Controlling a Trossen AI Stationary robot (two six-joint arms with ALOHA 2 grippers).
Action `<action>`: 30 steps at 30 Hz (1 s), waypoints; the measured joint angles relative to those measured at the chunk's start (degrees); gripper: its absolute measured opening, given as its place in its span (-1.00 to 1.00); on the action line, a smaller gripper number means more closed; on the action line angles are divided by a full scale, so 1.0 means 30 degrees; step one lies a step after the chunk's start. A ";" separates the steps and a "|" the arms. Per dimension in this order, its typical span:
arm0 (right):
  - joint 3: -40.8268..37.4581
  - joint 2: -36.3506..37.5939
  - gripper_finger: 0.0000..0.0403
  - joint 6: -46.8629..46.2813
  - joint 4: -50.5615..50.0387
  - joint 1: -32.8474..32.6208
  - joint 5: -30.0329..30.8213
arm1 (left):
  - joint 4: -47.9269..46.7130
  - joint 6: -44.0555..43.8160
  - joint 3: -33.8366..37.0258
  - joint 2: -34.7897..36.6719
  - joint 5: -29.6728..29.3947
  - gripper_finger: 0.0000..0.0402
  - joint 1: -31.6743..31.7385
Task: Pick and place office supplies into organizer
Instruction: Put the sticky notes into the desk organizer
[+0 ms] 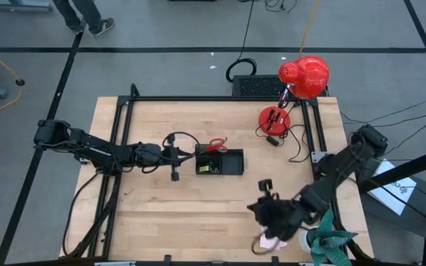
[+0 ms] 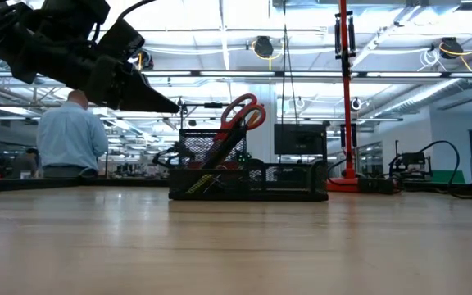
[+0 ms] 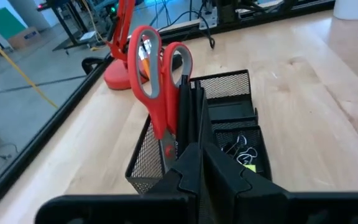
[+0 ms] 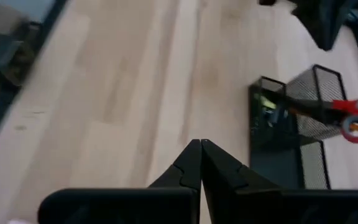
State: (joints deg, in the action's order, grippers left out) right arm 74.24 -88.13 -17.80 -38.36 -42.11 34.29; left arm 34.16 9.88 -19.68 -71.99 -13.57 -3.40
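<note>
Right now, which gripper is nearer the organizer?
Left. The left gripper sits right beside the organizer, at its scissors end. The right gripper is well off it, toward the table's front edge.

Grey floor (image 1: 161, 29), bright ceiling lights (image 2: 262, 46)

Black wire-mesh organizer (image 3: 229, 93) – matt metal; scissors (image 3: 157, 74) with glossy red plastic handles; table (image 1: 198, 214) – smooth pale wood.

The right gripper (image 1: 271, 214) hides most of a pink pad (image 1: 274, 242) near the desk (image 1: 198, 214) edge. The organizer (image 3: 229, 112) holds clips (image 3: 238, 149) too small to count.
</note>
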 joint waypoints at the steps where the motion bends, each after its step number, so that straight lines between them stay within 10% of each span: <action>1: 0.0185 -0.0039 -1.00 -0.0203 -0.0261 -0.0372 0.0041 | -0.0009 -0.0226 0.0000 0.0000 0.0002 -0.87 -0.0012; 20: 1.1134 -1.1209 -1.00 -0.9213 -1.3103 -0.4448 -0.5065 | -0.2071 -0.2975 0.0007 0.0000 0.0024 -0.87 -0.0073; 30: 1.1525 -1.1906 -0.94 -1.0040 -1.2198 -0.3192 -0.7731 | -0.2019 -0.2459 0.0007 0.0000 0.0039 -0.87 -0.0073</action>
State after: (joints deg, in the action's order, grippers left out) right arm 108.81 -123.85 -47.92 -74.95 -51.68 11.10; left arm 28.10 2.50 -19.66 -71.99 -13.45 -3.62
